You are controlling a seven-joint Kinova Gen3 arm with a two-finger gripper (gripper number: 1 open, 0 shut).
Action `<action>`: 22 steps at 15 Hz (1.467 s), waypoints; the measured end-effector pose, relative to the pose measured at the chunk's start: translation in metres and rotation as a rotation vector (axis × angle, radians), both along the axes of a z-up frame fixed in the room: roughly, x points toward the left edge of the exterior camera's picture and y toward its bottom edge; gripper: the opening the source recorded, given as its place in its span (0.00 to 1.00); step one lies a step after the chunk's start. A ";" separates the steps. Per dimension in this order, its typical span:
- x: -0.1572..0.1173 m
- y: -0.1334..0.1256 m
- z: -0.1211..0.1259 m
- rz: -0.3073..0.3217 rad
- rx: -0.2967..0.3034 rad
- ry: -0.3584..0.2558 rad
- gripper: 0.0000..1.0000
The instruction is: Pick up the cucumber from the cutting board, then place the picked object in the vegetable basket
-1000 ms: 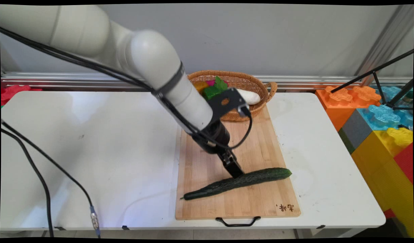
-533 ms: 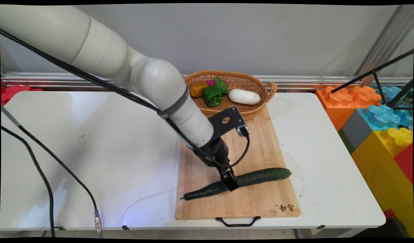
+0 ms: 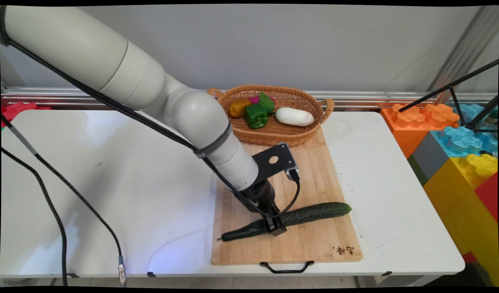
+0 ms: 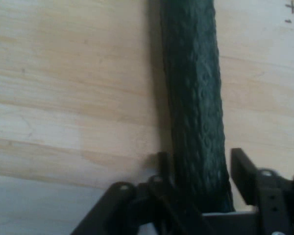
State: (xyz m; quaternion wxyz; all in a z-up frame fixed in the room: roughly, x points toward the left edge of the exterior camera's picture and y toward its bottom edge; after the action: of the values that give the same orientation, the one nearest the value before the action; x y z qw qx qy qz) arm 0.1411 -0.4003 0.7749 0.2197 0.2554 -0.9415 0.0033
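Bamboo board [image 3: 314, 171] set lengthwise on table [image 3: 111, 162], handle at near edge, far edge touching basket [image 3: 314, 106]. Cucumber [image 3: 314, 211] laid flat across near half of board, thick end toward right edge, thin tip toward left edge; probably placed there so that length lies crosswise to approach of arm. Gripper [image 3: 276, 227] lowered over cucumber slightly left of its middle, tips at board level. Hand view: cucumber [image 4: 193, 98] running straight up from between fingers [image 4: 242, 171], one finger on each side, right finger standing slightly clear of skin, left finger close against it; jaws apart, not clamped. Straddling pose judged suited to closing across narrow width rather than along length. Basket at far end of board holding green pepper [image 3: 255, 116], white vegetable [image 3: 294, 116], orange piece [image 3: 238, 108] and red-and-green piece [image 3: 261, 99], all well apart from gripper. Black cables hanging from arm over left part of table. Coloured blocks [image 3: 457, 138] stacked beyond right edge of table.
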 end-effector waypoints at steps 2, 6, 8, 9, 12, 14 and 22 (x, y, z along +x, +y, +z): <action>0.000 0.002 -0.002 -0.005 0.005 -0.003 0.00; 0.003 0.006 0.005 -0.004 0.011 0.003 0.00; 0.005 0.004 0.019 -0.004 0.012 0.017 0.00; 0.006 0.003 0.025 -0.006 0.012 0.021 0.00; 0.014 -0.010 0.062 -0.021 -0.013 0.039 0.00; 0.022 -0.025 0.084 -0.035 -0.050 0.043 0.00; 0.071 -0.131 0.152 -0.141 -0.340 0.003 0.00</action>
State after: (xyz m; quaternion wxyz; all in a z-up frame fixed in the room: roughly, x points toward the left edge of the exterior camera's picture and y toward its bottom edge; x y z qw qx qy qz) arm 0.2120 -0.5312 0.9267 0.2610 0.1478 -0.9426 0.1467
